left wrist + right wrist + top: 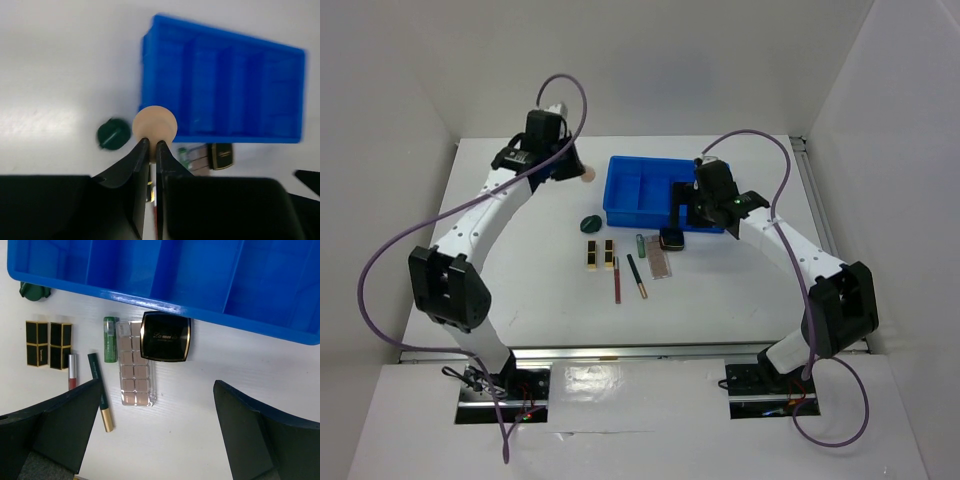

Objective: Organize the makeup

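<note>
- Seeing my left gripper (151, 147) with fingers narrow, nipping the peach sponge (154, 124) by its near end, just left of the bin (150, 75).
- Green sponge (113, 134) lies nearby.
- My right gripper (157, 385) hangs wide open over the compact (165, 336), which overlaps the pink palette (136, 385).
- Tube (109, 339), pencils (101, 395) and black-gold lipsticks (37, 343) lie alongside.

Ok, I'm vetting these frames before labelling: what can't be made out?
Left wrist view: blurred; whether the left gripper pinches the peach egg-shaped sponge is unclear.
Top view: the left arm hides that gripper and most of the sponge.
Right wrist view: top edge cuts off the blue plastic bin; the black square compact's gold lettering is too small to read.
</note>
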`<state>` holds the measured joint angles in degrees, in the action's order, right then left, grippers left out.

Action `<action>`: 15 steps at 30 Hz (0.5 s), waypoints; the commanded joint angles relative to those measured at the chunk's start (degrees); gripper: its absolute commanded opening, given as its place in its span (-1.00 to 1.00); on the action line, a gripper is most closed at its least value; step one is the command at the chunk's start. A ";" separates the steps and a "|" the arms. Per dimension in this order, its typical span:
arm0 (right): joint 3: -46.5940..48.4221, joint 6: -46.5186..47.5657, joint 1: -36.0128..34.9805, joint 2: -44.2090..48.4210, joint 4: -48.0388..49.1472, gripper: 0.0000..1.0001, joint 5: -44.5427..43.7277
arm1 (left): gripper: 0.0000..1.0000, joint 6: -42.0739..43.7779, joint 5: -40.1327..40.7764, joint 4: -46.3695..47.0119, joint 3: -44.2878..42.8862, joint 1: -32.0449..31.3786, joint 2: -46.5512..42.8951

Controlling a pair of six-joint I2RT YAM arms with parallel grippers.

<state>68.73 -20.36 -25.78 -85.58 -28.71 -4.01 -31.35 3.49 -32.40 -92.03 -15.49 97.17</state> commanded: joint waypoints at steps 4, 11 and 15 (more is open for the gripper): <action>0.44 -1.53 0.47 2.34 0.23 1.00 0.85 | -0.62 3.67 -6.91 1.90 -14.39 -5.43 10.31; 0.44 -1.53 1.00 7.35 -2.67 1.00 -0.38 | -0.55 2.97 -6.39 -0.46 -27.05 -5.43 22.62; -0.79 -1.53 1.52 8.85 -3.89 1.00 -1.61 | 0.26 2.97 -7.44 -1.52 -30.14 -5.96 25.35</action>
<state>68.51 -21.45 -24.86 -79.64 -30.92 -4.14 -29.06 -2.52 -32.86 -118.48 -21.30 123.02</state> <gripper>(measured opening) 1.000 0.575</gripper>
